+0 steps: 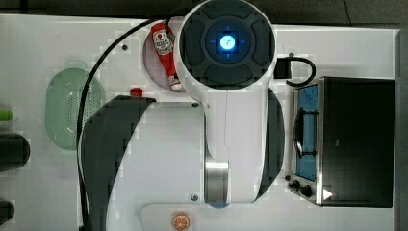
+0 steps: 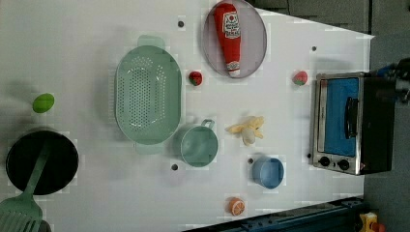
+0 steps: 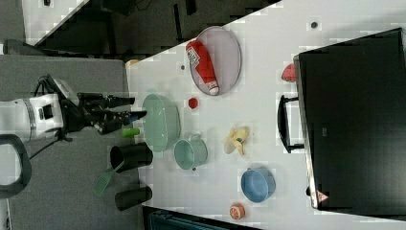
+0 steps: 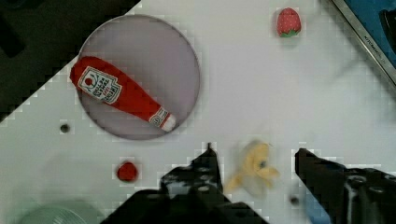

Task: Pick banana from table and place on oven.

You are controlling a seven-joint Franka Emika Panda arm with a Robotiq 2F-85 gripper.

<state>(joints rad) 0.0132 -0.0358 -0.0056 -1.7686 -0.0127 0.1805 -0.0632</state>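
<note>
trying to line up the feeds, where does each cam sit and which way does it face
Top view: overhead, straight down; the arm's body covers mid-table, oven beside.
Left view: high, looking down at banana.
Right view: high from the far side; gripper open above the table edge.
Wrist view: looks down between the fingers at the banana.
All share the ketchup bottle.

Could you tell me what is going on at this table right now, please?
A single robot arm is set up to move the banana onto the oven. The banana lies untouched on the white table, between the small green pot and the oven. The claw is open, and the wrist view looks down on the banana between its fingers. Nothing is held yet.
</note>
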